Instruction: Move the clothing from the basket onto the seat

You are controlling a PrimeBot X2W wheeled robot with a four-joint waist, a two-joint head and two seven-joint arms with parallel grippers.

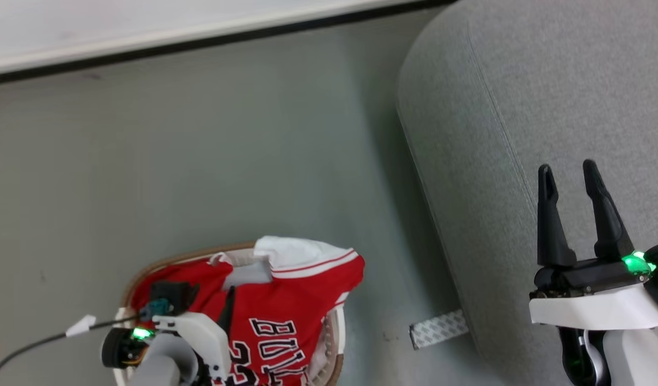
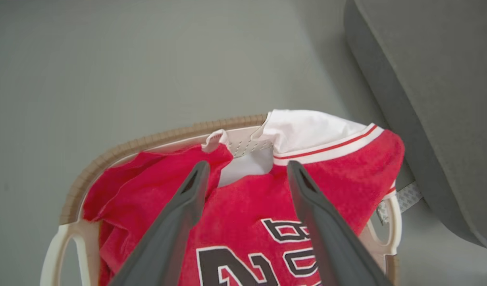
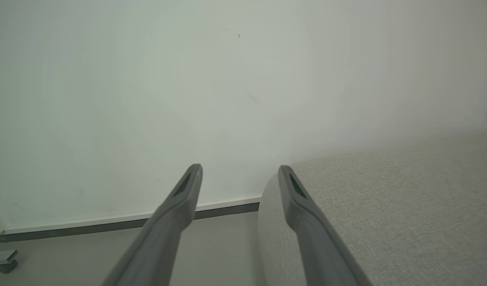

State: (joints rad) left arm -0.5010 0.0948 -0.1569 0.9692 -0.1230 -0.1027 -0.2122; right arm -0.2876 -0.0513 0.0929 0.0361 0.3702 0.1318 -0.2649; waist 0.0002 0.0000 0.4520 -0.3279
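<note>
While the red basketball jersey with white trim and black lettering (image 2: 243, 222) lies heaped in the oval white plastic laundry basket with a tan-brown rim (image 2: 148, 141), near the large light grey woven-fabric seat (image 1: 495, 134), the step in hand looks like the first pick. The grasp would do best on a thick fold of cloth, away from the basket wall, closing firmly before any lift. The left gripper (image 2: 247, 167) hangs over the jersey, fingers angled down, spread wide and empty. The right gripper (image 1: 567, 167) hovers over the seat, jaws likewise apart, holding nothing.
</note>
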